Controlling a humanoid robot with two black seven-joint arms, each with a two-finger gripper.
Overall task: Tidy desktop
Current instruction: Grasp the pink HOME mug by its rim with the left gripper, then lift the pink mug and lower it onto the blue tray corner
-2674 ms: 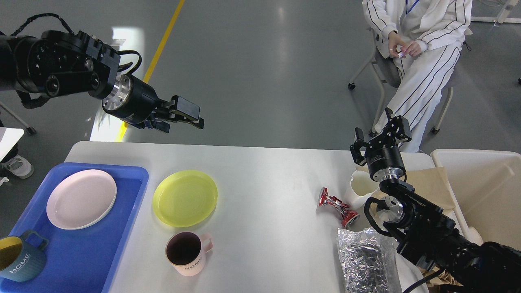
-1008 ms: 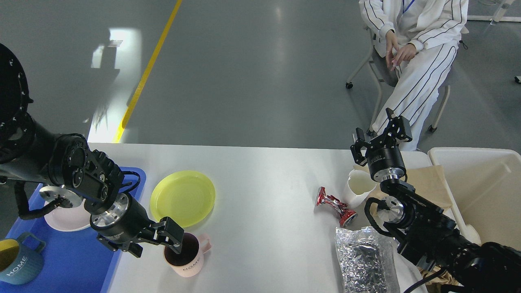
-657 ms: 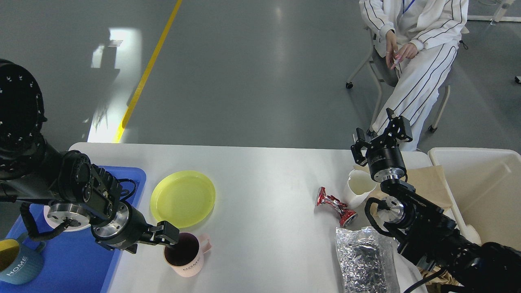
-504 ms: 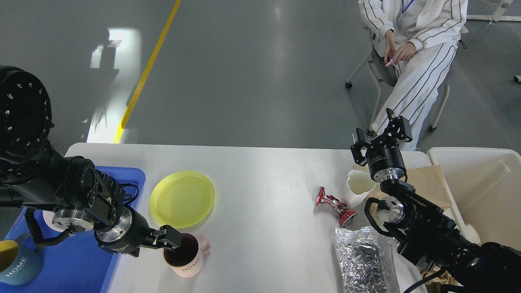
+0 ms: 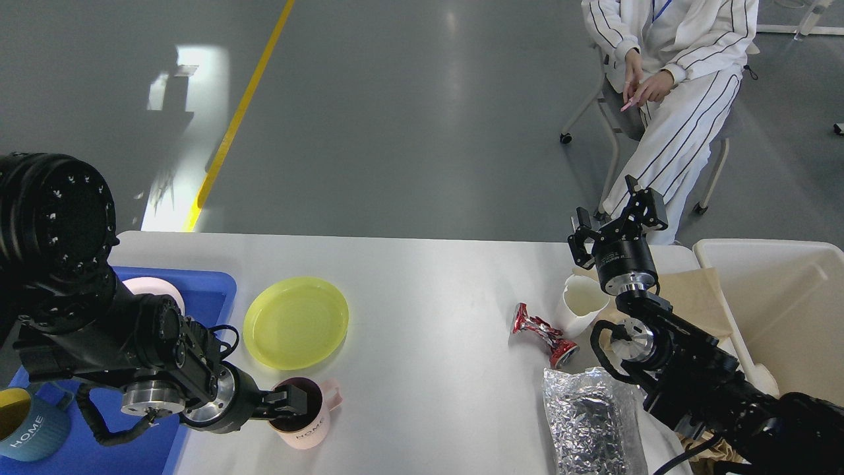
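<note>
Tidying is sitting partway: blue plastic tray (image 5: 198,285) is already holding dishes, left end effector (image 5: 293,402) is pinching the pink ceramic mug's (image 5: 304,423) rim on the white matte worktop (image 5: 428,310), yellow plate (image 5: 295,321), crushed red can (image 5: 544,333) and foil bag (image 5: 590,415) are awaiting clearing, right end effector (image 5: 616,218) is hanging spread, empty.

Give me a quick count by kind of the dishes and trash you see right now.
Plates: 2, yellow plate, pink plate
Mugs: 2, pink mug, blue mug
White cup: 1
Crushed can: 1
Foil bag: 1
Brown paper: 1
Total: 8
</note>
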